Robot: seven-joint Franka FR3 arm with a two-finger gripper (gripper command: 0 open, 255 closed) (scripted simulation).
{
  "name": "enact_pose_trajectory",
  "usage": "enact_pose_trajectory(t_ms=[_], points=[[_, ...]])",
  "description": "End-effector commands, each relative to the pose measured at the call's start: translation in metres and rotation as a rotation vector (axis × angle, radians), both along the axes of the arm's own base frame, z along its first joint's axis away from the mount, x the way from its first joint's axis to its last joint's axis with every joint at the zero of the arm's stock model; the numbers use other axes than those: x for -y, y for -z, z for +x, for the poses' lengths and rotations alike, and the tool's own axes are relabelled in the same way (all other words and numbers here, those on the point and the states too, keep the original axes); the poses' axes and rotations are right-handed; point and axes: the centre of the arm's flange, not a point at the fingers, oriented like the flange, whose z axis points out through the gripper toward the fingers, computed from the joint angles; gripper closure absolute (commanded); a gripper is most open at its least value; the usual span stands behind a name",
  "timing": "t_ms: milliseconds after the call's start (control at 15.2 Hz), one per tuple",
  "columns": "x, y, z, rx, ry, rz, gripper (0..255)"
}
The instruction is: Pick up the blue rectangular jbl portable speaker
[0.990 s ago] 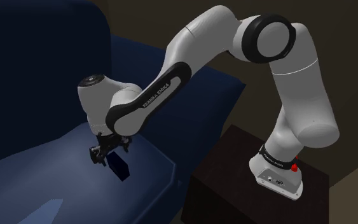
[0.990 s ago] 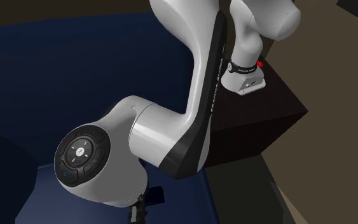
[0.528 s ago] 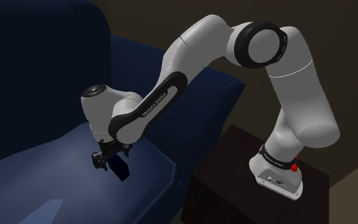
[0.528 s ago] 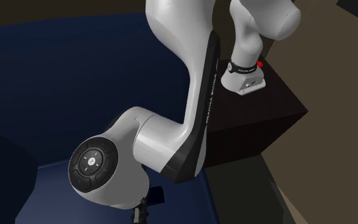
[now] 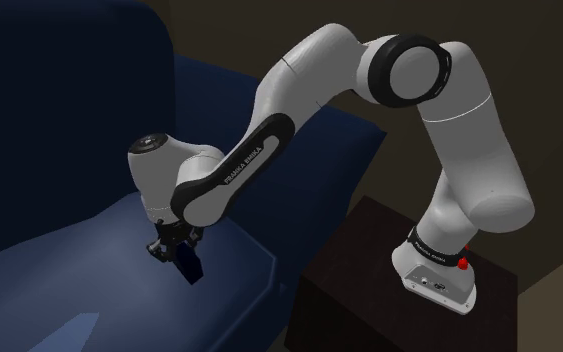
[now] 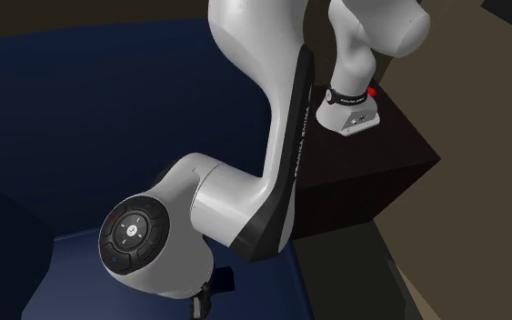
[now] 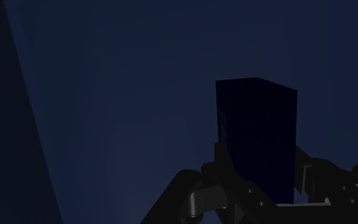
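The speaker (image 5: 190, 266) is a small dark blue rectangular box standing upright on the dark blue sofa seat (image 5: 89, 260), near the seat's front edge. My black gripper (image 5: 176, 249) comes down on it from above and is shut on it. In the wrist view the speaker (image 7: 257, 130) stands between the two black fingers (image 7: 217, 167), which clasp its lower sides. My gripper (image 7: 260, 178) hides the bottom of the box there. In the second exterior view the white wrist (image 6: 154, 241) covers most of the hand.
The sofa's backrest (image 5: 59, 90) rises at the shoulder view's left and its armrest (image 5: 309, 140) runs behind the arm. The dark stand (image 5: 409, 300) with the arm's base sits at the lower right. A gap of floor lies between sofa and stand.
The arm came down a little over the speaker, then the fingers, open before, closed onto its sides. The speaker has stayed in place on the seat.
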Motion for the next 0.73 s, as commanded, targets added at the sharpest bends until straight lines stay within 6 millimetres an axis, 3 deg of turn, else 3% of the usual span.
enact_pose_trajectory(t_ms=[0, 660], points=[[0.0, 0.001, 0.0, -0.002, 0.0, -0.001, 255], [-0.001, -0.047, 0.0, -0.002, 0.0, -0.001, 255]])
